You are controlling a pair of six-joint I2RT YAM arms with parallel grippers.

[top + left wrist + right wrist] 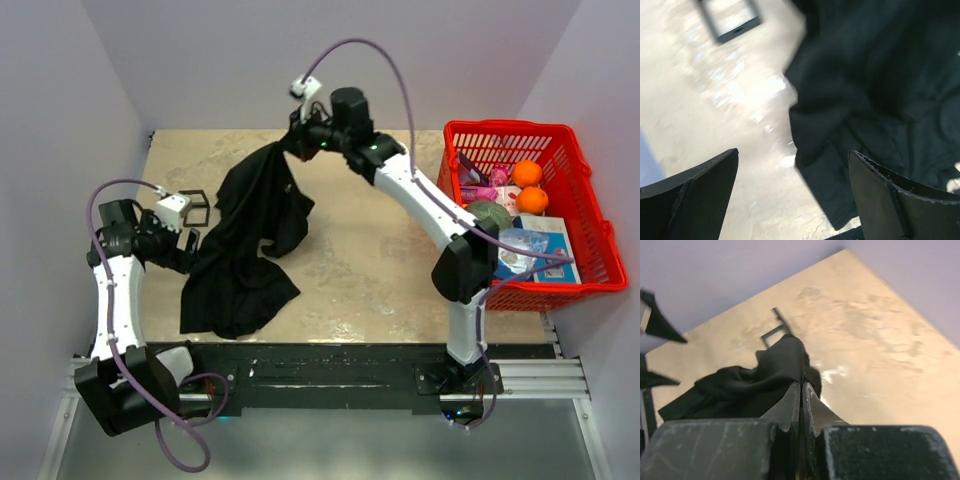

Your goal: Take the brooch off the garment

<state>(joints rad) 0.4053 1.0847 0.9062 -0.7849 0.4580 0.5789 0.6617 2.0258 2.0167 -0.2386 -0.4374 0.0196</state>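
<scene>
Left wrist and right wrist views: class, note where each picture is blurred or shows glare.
Left wrist view: motion blur smears the black square frame and black T-shirt; white glare streaks the table. Right wrist view: sharper, one glare patch on the table beside the cloth; the right claw looms dark, close up.

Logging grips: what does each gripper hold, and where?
Right gripper pinches a bunched fold at the far end of the black T-shirt; left gripper is open, holding nothing.

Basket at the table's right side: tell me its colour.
The basket is red, clearest in the top external view.
</scene>
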